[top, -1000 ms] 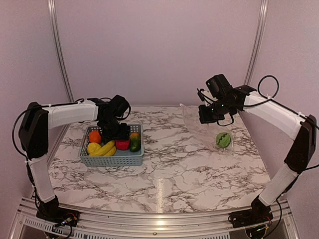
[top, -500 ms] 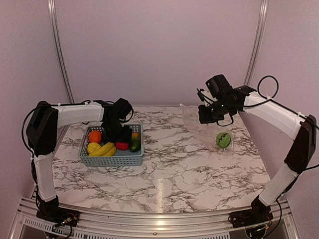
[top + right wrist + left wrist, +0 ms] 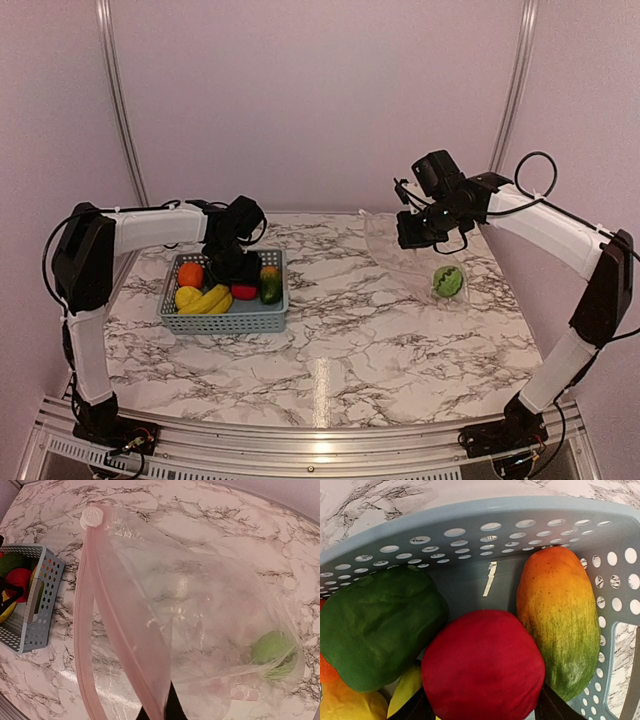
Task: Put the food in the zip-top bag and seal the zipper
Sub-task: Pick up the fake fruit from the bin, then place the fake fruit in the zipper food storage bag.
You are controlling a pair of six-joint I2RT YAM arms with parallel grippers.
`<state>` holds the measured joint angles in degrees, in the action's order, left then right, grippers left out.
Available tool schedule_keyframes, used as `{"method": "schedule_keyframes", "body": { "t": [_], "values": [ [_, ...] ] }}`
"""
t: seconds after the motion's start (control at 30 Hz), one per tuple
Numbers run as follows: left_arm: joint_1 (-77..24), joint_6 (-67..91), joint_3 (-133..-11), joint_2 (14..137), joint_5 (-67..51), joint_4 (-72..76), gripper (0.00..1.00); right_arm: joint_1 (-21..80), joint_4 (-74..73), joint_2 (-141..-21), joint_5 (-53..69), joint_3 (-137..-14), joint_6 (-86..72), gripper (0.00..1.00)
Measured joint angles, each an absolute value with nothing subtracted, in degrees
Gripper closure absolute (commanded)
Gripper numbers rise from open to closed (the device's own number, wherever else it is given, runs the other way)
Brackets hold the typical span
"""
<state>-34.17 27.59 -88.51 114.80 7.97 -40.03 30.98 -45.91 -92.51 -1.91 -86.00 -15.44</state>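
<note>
A grey-blue basket (image 3: 228, 322) holds the food: orange (image 3: 190, 274), banana (image 3: 207, 299), red apple (image 3: 482, 665), green pepper (image 3: 380, 625) and green-orange mango (image 3: 560, 620). My left gripper (image 3: 238, 278) reaches down into the basket, and its dark fingers (image 3: 547, 707) press both sides of the apple. The clear zip-top bag (image 3: 200, 610) lies at the back right with its mouth held up and gaping. My right gripper (image 3: 159, 712) is shut on the upper pinkish zipper strip (image 3: 125, 630). A green melon (image 3: 272, 652) sits inside the bag at its far end.
A round white slider (image 3: 92, 516) sits at the far end of the zipper. The basket wall (image 3: 470, 535) rises just behind the apple. Marble tabletop (image 3: 350, 340) lies between basket and bag. Walls close in on both sides.
My left gripper dropped deeper into the basket and settled around the red apple. The right arm kept holding the bag's mouth, almost still.
</note>
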Motion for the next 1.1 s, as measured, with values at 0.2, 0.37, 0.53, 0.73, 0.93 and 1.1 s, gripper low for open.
{"method": "schedule_keyframes", "body": {
  "t": [0.2,0.37,0.53,0.73,0.93,1.1],
  "values": [
    [-34.1,27.6,-88.5,110.1,8.4,-40.9,0.37,31.0,-45.9,-92.5,-1.6,-86.0,-15.4,1.0],
    [-34.0,27.6,-89.8,105.3,8.2,-41.8,0.38,31.4,-45.9,-92.5,-1.4,-86.0,-15.9,1.0],
    [-34.2,27.9,-93.1,102.8,6.3,-42.0,0.39,32.5,-45.9,-93.1,-1.0,-86.6,-16.4,1.0],
    [-35.3,28.1,-95.6,100.6,1.5,-40.7,0.4,33.9,-45.8,-95.2,1.2,-88.8,-17.2,1.0],
    [-39.7,27.7,-93.2,96.0,-4.7,-31.8,0.4,34.5,-45.9,-97.8,3.0,-91.9,-18.0,1.0],
    [-43.3,29.3,-92.1,95.1,-10.7,-22.5,0.42,35.6,-45.9,-99.5,4.5,-95.1,-18.5,1.0]
  ]
}}
